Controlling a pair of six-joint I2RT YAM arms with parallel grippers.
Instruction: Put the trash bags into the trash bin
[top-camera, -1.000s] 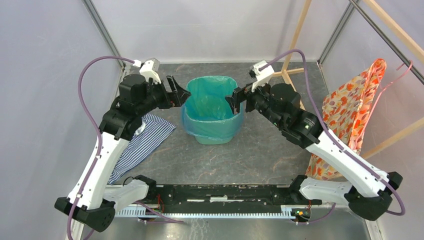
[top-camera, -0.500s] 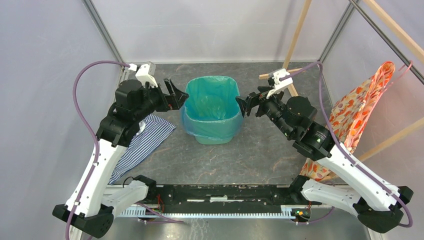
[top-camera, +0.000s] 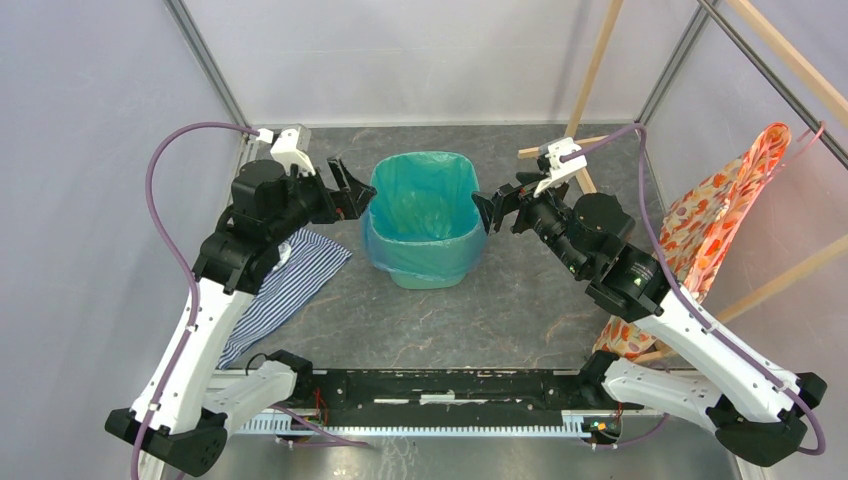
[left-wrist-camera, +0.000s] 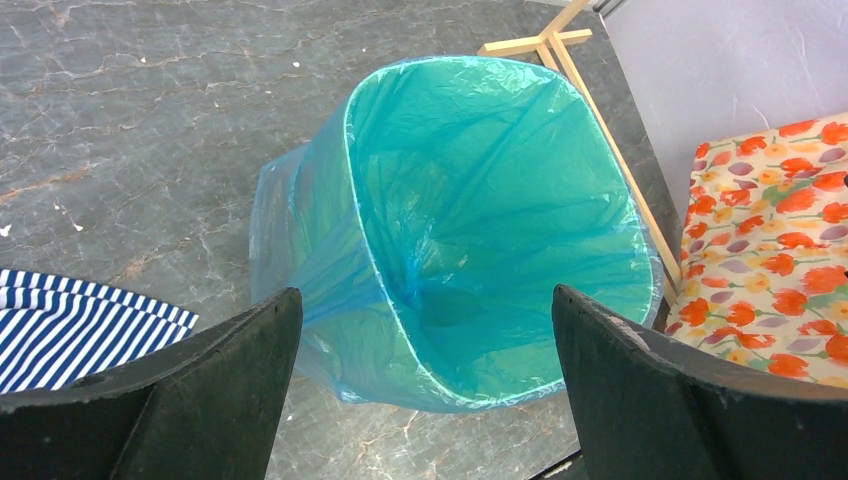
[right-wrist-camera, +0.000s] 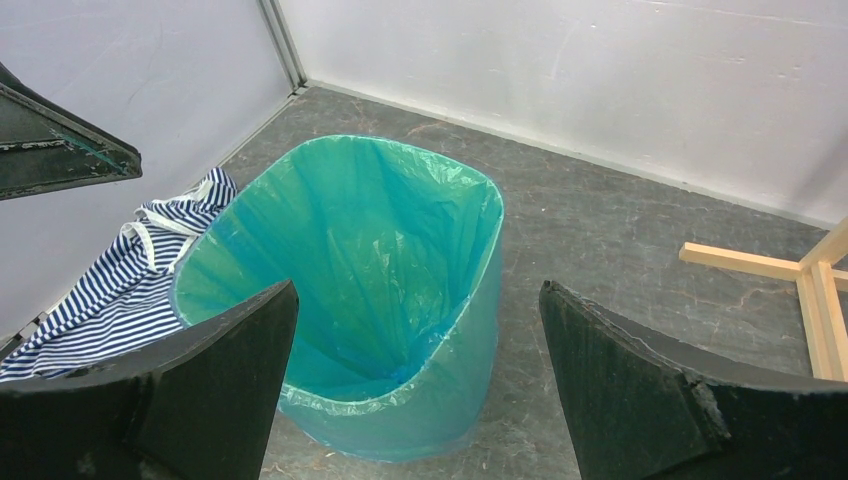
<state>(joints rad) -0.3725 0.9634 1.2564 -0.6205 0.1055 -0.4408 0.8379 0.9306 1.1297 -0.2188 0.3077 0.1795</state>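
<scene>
The mint-green trash bin (top-camera: 431, 281) stands upright at the middle back of the floor. The light-blue trash bag (top-camera: 420, 205) lines its inside, and its edge is folded over the rim and drapes down the outer sides. My left gripper (top-camera: 352, 190) is open and empty, just left of the rim and apart from it. My right gripper (top-camera: 497, 211) is open and empty, just right of the rim. The left wrist view shows the bag (left-wrist-camera: 480, 200) in the open mouth between the left gripper's (left-wrist-camera: 423, 292) spread fingers. The right wrist view shows the bag (right-wrist-camera: 340, 230) beyond the right gripper (right-wrist-camera: 417, 284).
A blue-white striped cloth (top-camera: 285, 285) lies on the floor left of the bin, under my left arm. An orange floral fabric (top-camera: 700, 230) hangs at the right on a wooden frame (top-camera: 585, 90). Grey enclosure walls stand close on all sides.
Since a second ago both grippers drew back outward from the bin's rim, the right one farther, and the floral fabric shifted right. Nothing has moved in the last half second.
</scene>
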